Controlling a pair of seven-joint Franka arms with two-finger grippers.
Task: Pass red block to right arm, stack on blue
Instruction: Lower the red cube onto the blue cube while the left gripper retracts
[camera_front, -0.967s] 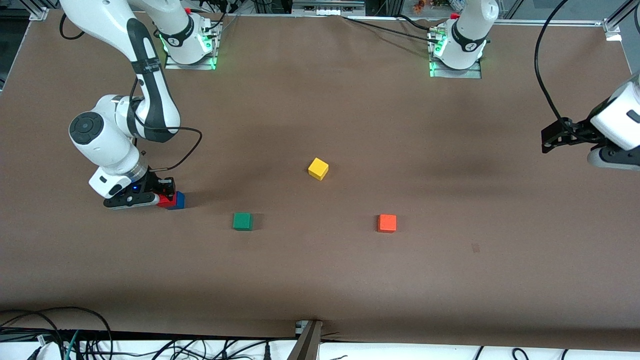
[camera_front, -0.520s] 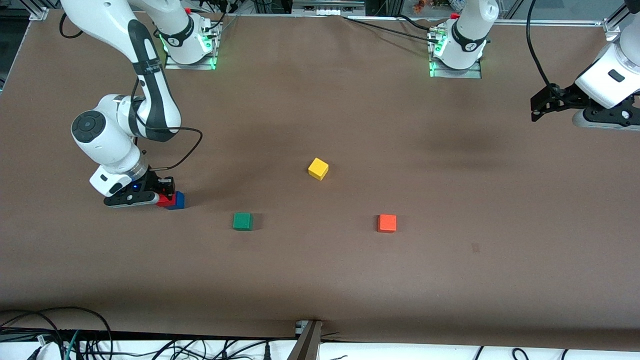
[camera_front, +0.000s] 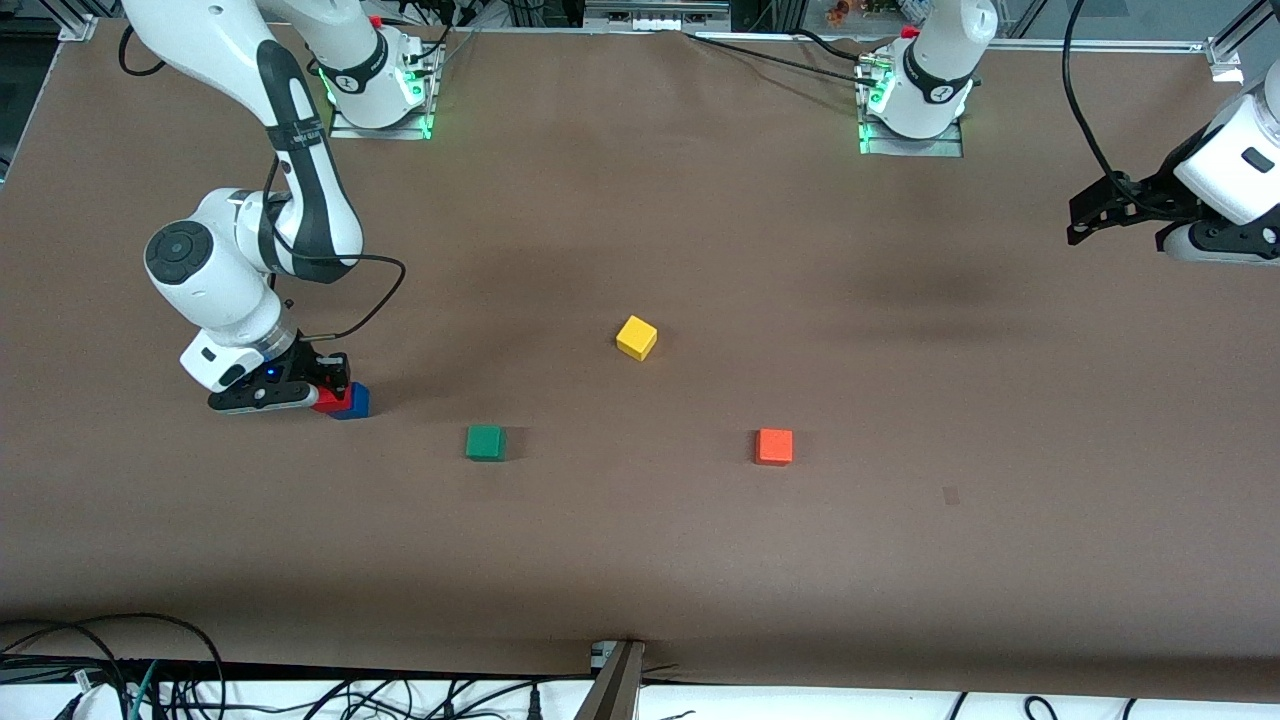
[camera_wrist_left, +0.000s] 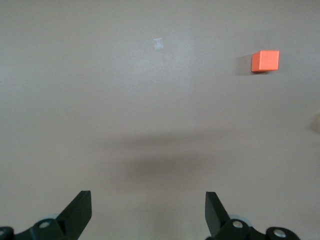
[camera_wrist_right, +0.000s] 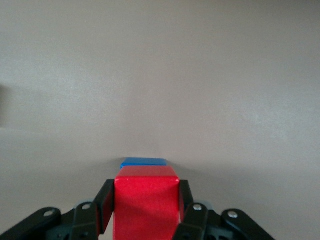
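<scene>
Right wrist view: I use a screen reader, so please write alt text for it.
The right gripper clamps the red block between its black fingers, directly over the blue block, of which only a thin edge shows. Bare brown table fills the rest.

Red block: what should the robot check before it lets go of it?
1. Red block between the right gripper fingers: ok.
2. Red block over the blue block: ok.
3. Red block resting squarely on blue: cannot tell.
4. Left gripper open, waiting at the left arm's end of the table: ok.
5. Green block apart from the stack: ok.
</scene>
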